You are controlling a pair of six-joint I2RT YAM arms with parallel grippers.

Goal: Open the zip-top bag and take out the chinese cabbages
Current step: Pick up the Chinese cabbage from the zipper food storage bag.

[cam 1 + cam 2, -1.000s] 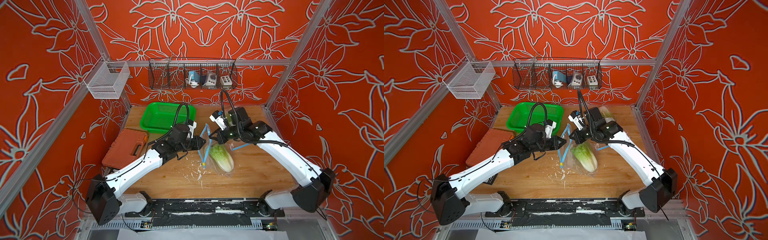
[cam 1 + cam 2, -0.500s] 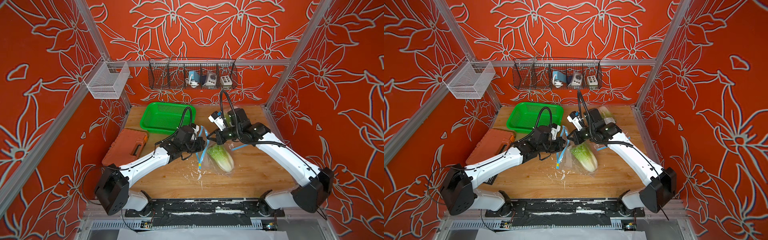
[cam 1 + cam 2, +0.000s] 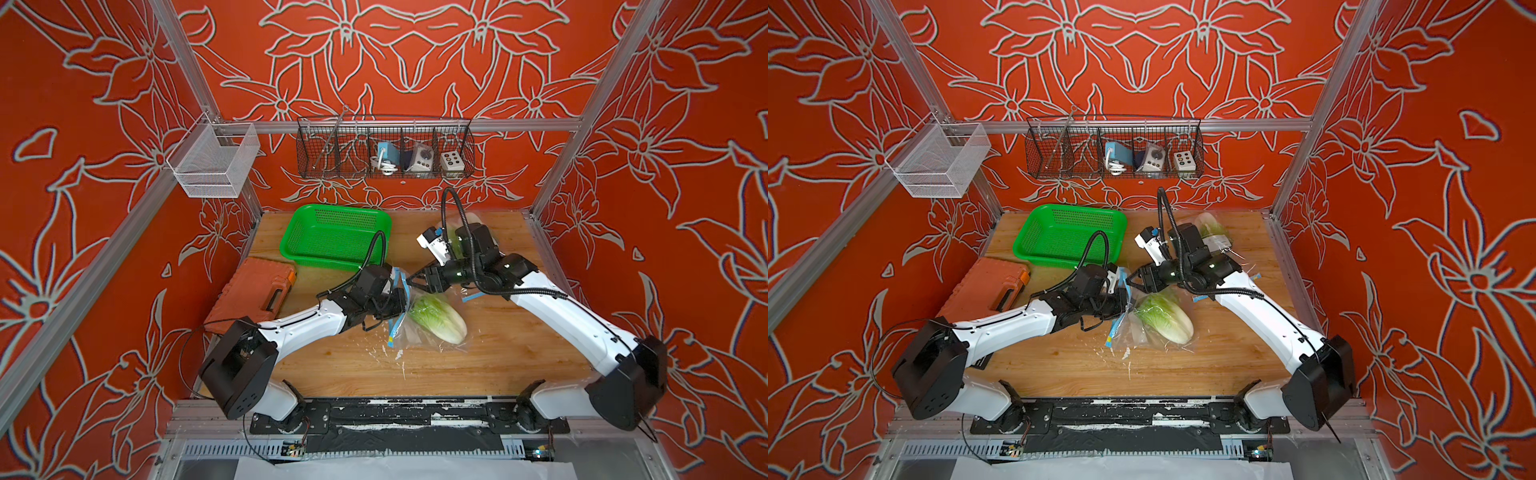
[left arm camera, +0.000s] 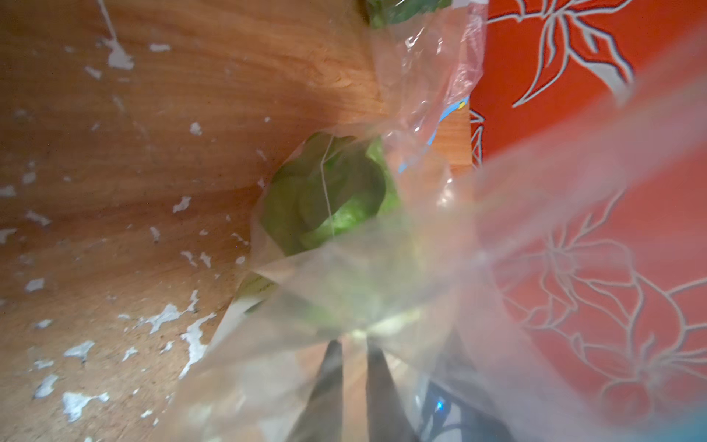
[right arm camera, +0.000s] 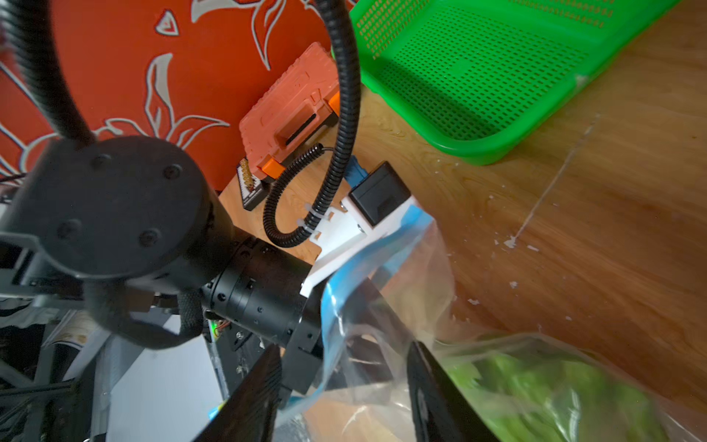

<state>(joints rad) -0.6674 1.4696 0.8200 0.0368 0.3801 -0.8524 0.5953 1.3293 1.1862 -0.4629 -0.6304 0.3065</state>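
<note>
Right pincer (image 5: 344, 346): clamped shut at the mouth of the zip-top bag (image 3: 405, 337) a second ago. Its jaws now stand wide, slack film between them, nothing gripped.

Left pincer (image 4: 354, 344): has pushed in closer to the bag. The jaws are nearly together and appear to pinch the bag wall beside the blue zip strip. The blurred film prevents certainty.

The bag lies on the tabletop (image 3: 478, 365), just off the near corner of the green basket (image 3: 332, 262), on the robot's side.

One cabbage head (image 3: 438, 318) is inside, leaf end toward the mouth. A second cabbage head (image 3: 1210, 226), in clear wrap, sits level with the basket behind the right arm. A third is not seen.

Judgement: the hold has passed to the left pincer. The right is free to take the opposite lip or reach in. Nothing is extracted yet.
</note>
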